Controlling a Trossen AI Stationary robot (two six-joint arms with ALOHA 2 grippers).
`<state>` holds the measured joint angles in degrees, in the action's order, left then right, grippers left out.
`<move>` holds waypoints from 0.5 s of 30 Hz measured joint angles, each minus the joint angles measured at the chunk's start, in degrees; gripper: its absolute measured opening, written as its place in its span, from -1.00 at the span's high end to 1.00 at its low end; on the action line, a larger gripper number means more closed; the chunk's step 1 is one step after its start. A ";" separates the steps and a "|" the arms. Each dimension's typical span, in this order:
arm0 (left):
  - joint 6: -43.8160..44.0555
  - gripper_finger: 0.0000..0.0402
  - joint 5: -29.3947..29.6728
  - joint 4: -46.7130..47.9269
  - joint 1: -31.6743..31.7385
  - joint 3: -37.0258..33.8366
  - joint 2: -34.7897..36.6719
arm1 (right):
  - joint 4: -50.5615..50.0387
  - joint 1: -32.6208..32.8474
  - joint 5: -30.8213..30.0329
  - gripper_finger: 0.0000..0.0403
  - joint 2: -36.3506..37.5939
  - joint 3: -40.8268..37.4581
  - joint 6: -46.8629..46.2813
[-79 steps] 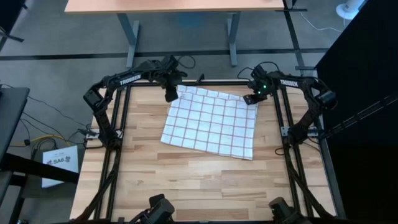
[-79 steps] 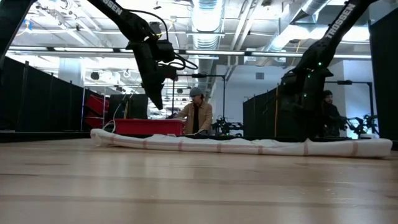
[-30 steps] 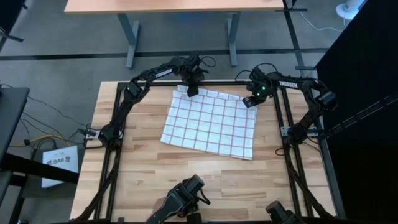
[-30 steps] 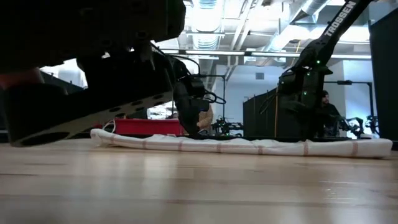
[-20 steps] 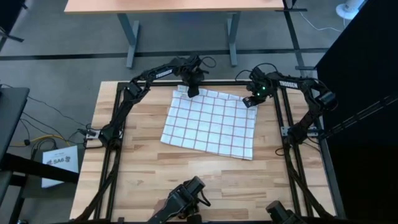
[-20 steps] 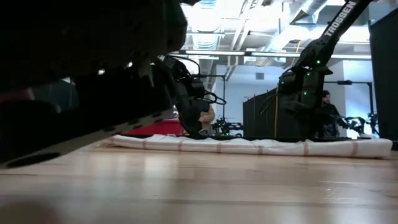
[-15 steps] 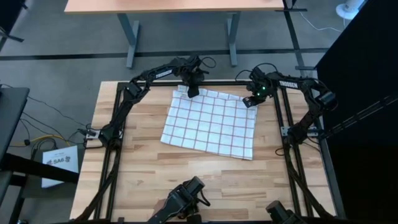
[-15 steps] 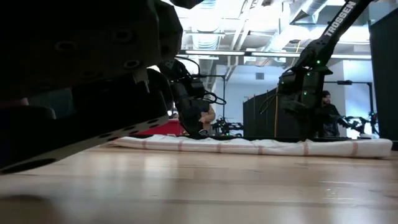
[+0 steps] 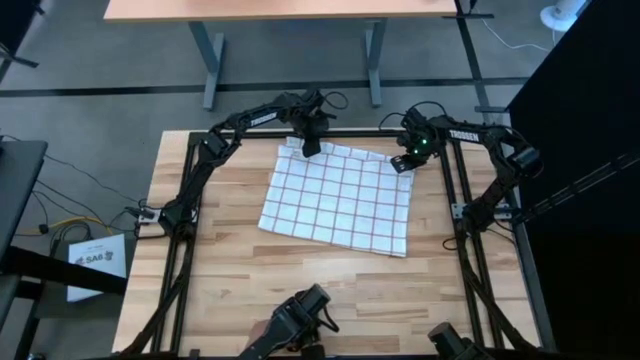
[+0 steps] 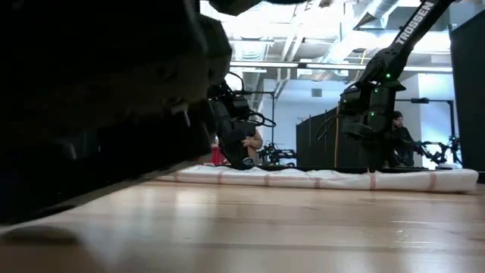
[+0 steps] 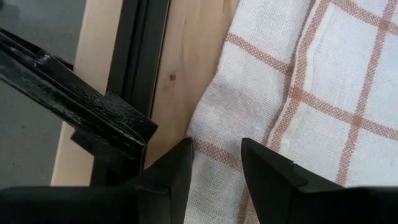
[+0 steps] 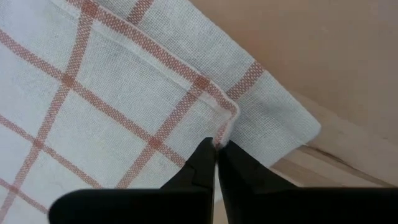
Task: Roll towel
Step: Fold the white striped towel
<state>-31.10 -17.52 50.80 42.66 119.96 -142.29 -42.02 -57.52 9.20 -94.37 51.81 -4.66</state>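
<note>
**Both grippers at the towel's far corners**

High view shows the towel (image 9: 340,196) spread flat on the wooden table (image 9: 230,270), its checked face up, lying slightly askew in the far half of the tabletop. The left gripper (image 9: 310,146) sits over the towel's far left corner, the right gripper (image 9: 401,163) at the far right corner.

Left wrist view: the left gripper (image 11: 214,163) has its fingers (image 11: 268,177) set narrowly apart, a strip of towel (image 11: 323,99) edge showing in the gap, beside the black frame rail (image 11: 134,68).

Right wrist view: the right gripper (image 12: 216,158) is pinched closed on the folded corner of the towel (image 12: 112,118).

Low view: the towel (image 10: 318,179) lies as a low white ridge across the table, and a person (image 10: 399,136) stands in the room beyond.
</note>
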 joint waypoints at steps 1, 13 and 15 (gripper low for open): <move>-0.23 0.38 0.67 0.16 -0.12 -0.01 -0.02 | 0.00 0.00 -0.03 1.00 0.00 0.00 -0.02; -0.34 0.38 4.08 1.91 -0.38 -0.07 -0.21 | -3.27 -0.39 -0.05 1.00 0.07 7.11 -0.05; -0.12 0.38 4.14 1.95 -0.38 -0.07 -0.21 | -4.57 -1.22 -0.03 1.00 0.07 8.40 -0.08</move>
<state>-31.22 -13.37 52.74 42.28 119.90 -142.50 -46.59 -58.73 9.17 -94.30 60.21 -4.75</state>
